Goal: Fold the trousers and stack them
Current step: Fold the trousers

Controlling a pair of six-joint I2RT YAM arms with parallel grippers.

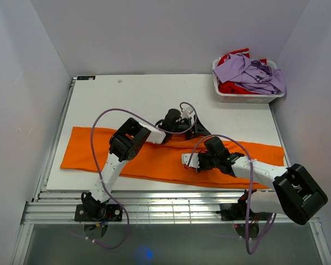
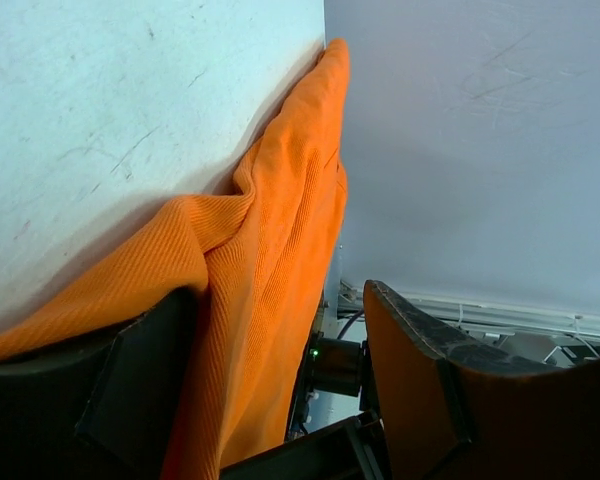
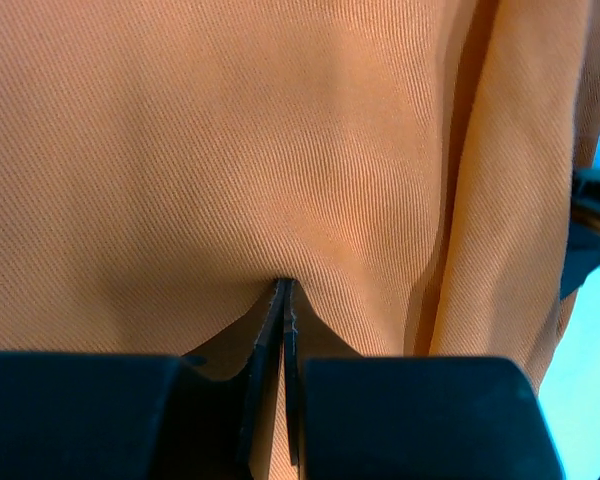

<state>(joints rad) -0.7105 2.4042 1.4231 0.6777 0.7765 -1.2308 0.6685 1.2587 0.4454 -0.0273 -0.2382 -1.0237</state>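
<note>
Across the table (image 1: 154, 94), long bright-orange ribbed trousers (image 1: 165, 163), right tool (image 3: 283, 288) tight on a fold, left tool (image 2: 275, 292) spread.

The top view looks down from above and behind both arm bases and takes in the full length of the orange trousers (image 1: 165, 160) on the table (image 1: 127, 99). The left wrist view sits low at the trousers' (image 2: 270, 260) far edge and looks along the cloth to one end. The right wrist view hangs very close over the trousers' (image 3: 230, 150) middle, where cloth nearly fills it. All three views share the trousers.
</note>
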